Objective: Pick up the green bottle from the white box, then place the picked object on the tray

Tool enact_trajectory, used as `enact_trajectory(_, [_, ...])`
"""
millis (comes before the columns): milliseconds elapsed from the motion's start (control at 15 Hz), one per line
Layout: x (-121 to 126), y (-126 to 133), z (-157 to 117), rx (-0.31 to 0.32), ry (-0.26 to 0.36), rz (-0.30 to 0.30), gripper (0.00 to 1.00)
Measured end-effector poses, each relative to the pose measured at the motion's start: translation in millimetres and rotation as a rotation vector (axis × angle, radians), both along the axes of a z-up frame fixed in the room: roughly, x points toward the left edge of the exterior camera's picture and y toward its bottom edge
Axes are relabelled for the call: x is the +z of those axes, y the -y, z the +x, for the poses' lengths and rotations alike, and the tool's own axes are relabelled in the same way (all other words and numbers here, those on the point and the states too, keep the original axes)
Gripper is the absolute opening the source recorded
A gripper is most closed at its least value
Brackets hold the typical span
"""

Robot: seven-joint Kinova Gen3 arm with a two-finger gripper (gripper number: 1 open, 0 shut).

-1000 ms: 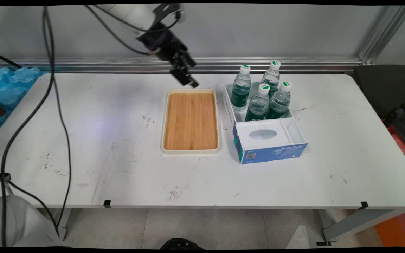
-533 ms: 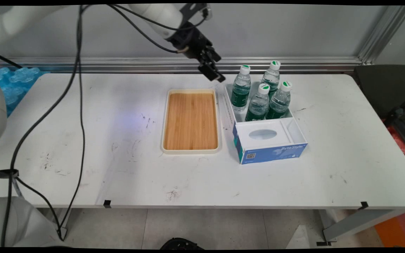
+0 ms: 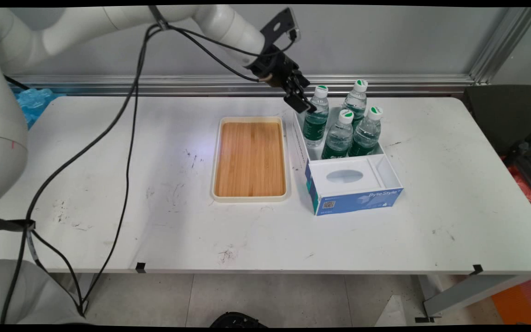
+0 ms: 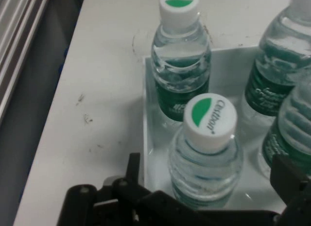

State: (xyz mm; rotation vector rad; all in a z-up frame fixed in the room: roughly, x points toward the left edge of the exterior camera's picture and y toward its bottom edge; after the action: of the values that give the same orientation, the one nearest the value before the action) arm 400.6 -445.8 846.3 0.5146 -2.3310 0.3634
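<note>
Hovering spread hand (image 3: 307, 107) beside rear-left bottle (image 3: 315, 116), hand view showing its cap (image 4: 210, 116)

Four bottles (image 3: 339, 133), one tray (image 3: 250, 159), one box (image 3: 355, 193)

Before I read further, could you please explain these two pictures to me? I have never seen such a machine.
The white machine is a robot arm; the black gripper at its end grasps things. The wide picture comes from a fixed camera above the white table. The close picture comes from a camera on the hand itself, looking along the gripper.

On the table lie an empty wooden tray and, to its right, a white and blue box holding four water bottles. The gripper hangs beside the nearest bottle, whose white and green cap shows between the two fingers in the close picture. The gripper is open and holds nothing.
</note>
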Motion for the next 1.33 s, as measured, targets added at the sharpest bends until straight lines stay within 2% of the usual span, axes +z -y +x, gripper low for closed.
enact_trajectory(533, [-35.7, 17.2, -15.7, 0.028, -0.033, 0.035, 1.0])
enact_trajectory(600, [-38.9, 18.1, -16.8, 0.031, -0.037, 0.04, 0.0])
enact_trajectory(1067, [-48.1, 20.1, -19.0, 0.034, -0.044, 0.065, 0.0])
enact_trajectory(1333, [-32.0, 22.1, -20.3, 0.027, -0.054, 0.048, 0.0])
